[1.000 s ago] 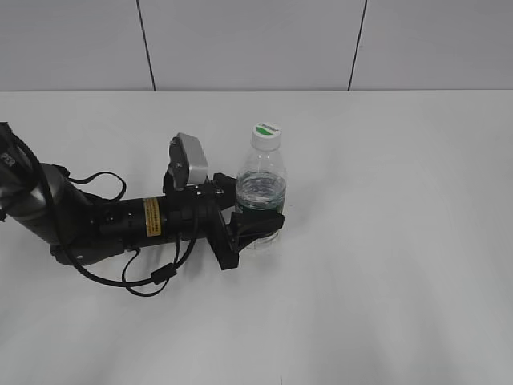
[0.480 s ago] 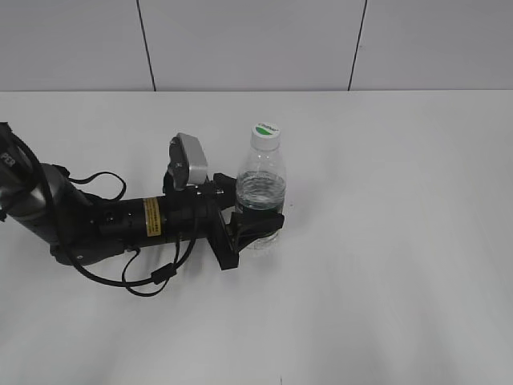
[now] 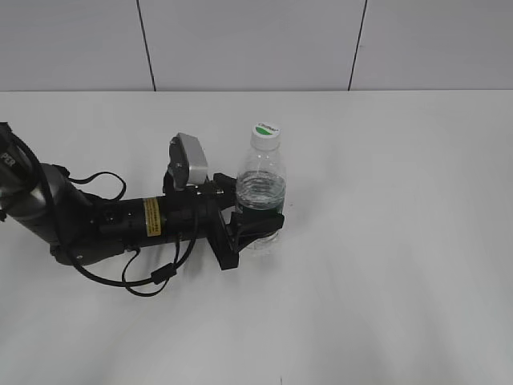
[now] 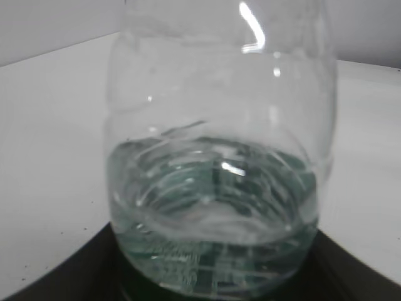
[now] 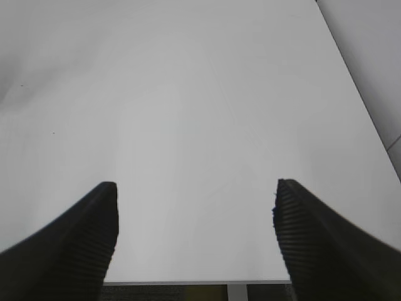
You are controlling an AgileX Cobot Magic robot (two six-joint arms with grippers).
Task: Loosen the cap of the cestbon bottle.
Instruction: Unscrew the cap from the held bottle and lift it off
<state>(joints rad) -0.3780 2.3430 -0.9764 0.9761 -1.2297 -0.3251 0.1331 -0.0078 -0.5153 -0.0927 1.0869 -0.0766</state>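
The cestbon bottle (image 3: pixel 260 186) stands upright near the table's middle, clear, partly filled with water, with a dark green label band low down. Its white cap (image 3: pixel 266 133) with a green mark sits on the neck, and nothing touches it. My left gripper (image 3: pixel 258 226) reaches in low from the left and is shut on the bottle's lower body. In the left wrist view the bottle (image 4: pixel 216 157) fills the frame, with dark jaws at both bottom corners. My right gripper (image 5: pixel 195 226) is open over bare table, holding nothing, and does not appear in the exterior view.
The white table (image 3: pixel 401 241) stretches to the right and front of the bottle. A grey panelled wall (image 3: pixel 256 40) stands behind it. The left arm (image 3: pixel 96 220) with its cables lies low along the table's left side. A table edge (image 5: pixel 188 281) shows beneath the right gripper.
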